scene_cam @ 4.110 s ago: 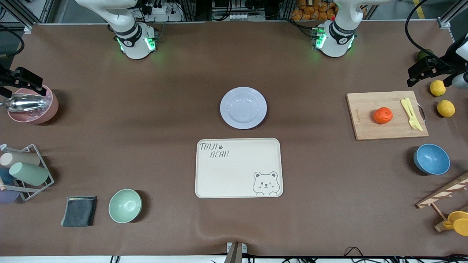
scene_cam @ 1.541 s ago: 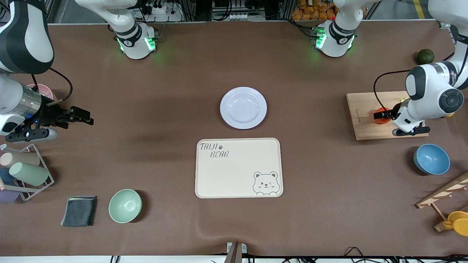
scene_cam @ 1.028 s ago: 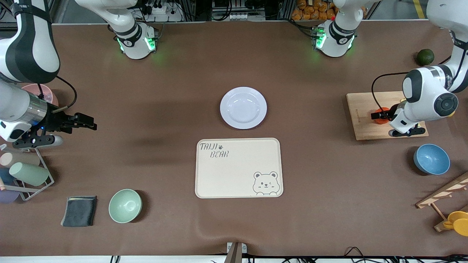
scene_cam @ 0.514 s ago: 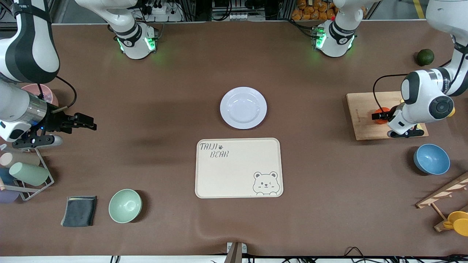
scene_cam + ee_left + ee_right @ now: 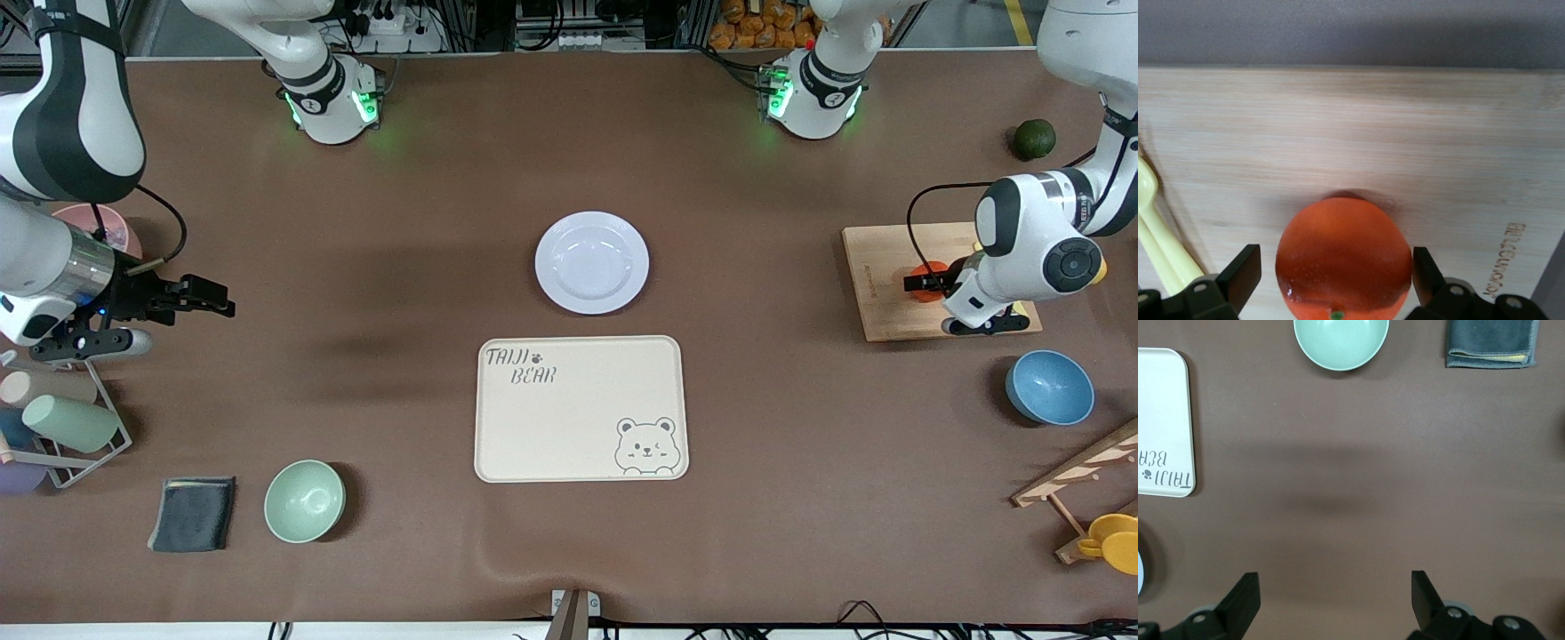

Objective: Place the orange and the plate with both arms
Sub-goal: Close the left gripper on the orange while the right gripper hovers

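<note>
The orange (image 5: 927, 272) sits on the wooden cutting board (image 5: 885, 276) toward the left arm's end of the table. My left gripper (image 5: 925, 283) is down around it. In the left wrist view the orange (image 5: 1343, 257) lies between the two open fingers (image 5: 1245, 270), with a small gap on each side. The pale plate (image 5: 591, 262) lies at the table's middle, beside the cream bear tray (image 5: 578, 409) and farther from the front camera. My right gripper (image 5: 212, 298) hangs open and empty (image 5: 1335, 593) over bare table toward the right arm's end.
A yellow fork (image 5: 1155, 227) lies on the board beside the orange. A blue bowl (image 5: 1049, 387) is nearer the front camera than the board. A dark green fruit (image 5: 1034, 138), pink bowl (image 5: 102, 222), cup rack (image 5: 62, 418), grey cloth (image 5: 192, 514) and mint bowl (image 5: 304, 500) stand around.
Both arms have swung in from the table's ends. The left gripper has come down around the orange and settled; the right gripper has come down too.
</note>
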`<state>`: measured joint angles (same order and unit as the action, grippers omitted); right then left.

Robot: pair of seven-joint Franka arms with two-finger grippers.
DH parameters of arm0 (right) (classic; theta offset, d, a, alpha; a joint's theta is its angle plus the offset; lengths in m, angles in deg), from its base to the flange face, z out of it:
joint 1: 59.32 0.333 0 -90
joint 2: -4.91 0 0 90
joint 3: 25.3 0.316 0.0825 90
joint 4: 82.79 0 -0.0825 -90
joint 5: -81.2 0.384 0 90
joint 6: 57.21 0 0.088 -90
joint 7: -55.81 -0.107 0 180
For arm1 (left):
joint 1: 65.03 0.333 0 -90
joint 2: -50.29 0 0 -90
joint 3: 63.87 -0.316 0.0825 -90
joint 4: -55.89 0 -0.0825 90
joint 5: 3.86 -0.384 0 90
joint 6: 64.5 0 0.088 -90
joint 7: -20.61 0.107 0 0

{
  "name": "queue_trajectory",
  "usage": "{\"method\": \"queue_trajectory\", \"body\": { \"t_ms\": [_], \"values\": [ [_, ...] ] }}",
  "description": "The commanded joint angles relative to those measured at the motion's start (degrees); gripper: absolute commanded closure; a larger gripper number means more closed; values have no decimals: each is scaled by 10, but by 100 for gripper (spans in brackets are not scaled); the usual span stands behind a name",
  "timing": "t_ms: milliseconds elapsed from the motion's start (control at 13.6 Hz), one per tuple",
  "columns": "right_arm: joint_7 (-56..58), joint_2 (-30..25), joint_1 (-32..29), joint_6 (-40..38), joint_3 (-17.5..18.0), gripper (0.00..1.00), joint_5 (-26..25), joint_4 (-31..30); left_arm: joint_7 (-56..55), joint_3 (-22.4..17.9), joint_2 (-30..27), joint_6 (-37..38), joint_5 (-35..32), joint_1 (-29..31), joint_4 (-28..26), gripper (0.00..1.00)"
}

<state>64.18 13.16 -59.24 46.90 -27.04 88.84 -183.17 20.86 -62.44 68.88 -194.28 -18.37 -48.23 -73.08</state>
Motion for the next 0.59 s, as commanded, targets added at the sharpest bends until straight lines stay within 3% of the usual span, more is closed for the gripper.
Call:
{"method": "queue_trajectory", "body": {
  "t_ms": [0,73,294,367,514],
  "values": [
    [1,-2,-1,1,2,0,5,-1,-7,5,7,-5,-16,6,8,36],
    [1,-3,0,1,2,0,5,-1,-7,6,6,-5,-10,6,8,59],
    [1,-2,-1,1,2,0,5,-1,-2,11,-2,2,-4,3,12,80],
    [1,-3,-1,0,2,0,5,-1,-2,25,-11,15,14,-1,16,85],
    [1,-4,-1,-1,2,0,5,-2,-18,84,-9,98,68,-1,76,93]
  ]
}}
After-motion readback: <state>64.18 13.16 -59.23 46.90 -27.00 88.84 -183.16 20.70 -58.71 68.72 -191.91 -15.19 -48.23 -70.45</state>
